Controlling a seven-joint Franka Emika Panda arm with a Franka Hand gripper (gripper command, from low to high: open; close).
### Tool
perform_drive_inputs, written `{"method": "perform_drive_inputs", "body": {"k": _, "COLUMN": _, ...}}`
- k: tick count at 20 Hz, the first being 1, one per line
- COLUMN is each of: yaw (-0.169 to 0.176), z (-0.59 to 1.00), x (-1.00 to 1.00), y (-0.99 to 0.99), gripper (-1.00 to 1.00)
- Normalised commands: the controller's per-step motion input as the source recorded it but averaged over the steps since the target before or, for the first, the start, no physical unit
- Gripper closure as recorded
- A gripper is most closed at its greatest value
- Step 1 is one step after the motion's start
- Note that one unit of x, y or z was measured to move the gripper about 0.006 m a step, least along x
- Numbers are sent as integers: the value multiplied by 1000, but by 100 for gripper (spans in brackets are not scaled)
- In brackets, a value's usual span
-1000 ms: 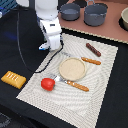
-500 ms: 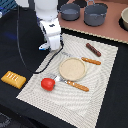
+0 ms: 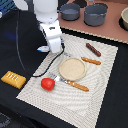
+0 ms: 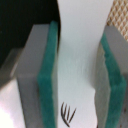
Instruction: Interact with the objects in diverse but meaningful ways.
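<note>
White piece (image 4: pixel 80 75) between pincer (image 4: pixel 77 80) pads

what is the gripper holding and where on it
The gripper holds nothing yet; it is still closing, with a flat white piece between its green pads; what the piece is cannot be told.

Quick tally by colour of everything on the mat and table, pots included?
Red: 1, tomato
Brown: 1, sausage
Orange: 2, sticks
Yellow-orange: 1, bread
Tan: 2, plate and pot at right edge
Grey: 2, pots
White: 1, piece between gripper pads
Total: 10

Red tomato (image 3: pixel 47 84) on mat — bread slab (image 3: pixel 13 78) off it.
</note>
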Motion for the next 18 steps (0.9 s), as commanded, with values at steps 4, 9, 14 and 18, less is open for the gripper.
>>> {"method": "perform_drive_inputs", "body": {"k": 4, "yaw": 43, "z": 864, "x": -219, "y": 346, "gripper": 100}}
{"method": "perform_drive_inputs", "body": {"k": 9, "yaw": 24, "z": 1000, "x": -282, "y": 357, "gripper": 100}}
{"method": "perform_drive_inputs", "body": {"k": 14, "yaw": 10, "z": 896, "x": 300, "y": 124, "gripper": 100}}
{"method": "perform_drive_inputs", "body": {"k": 18, "yaw": 0, "z": 645, "x": 744, "y": -17, "gripper": 100}}
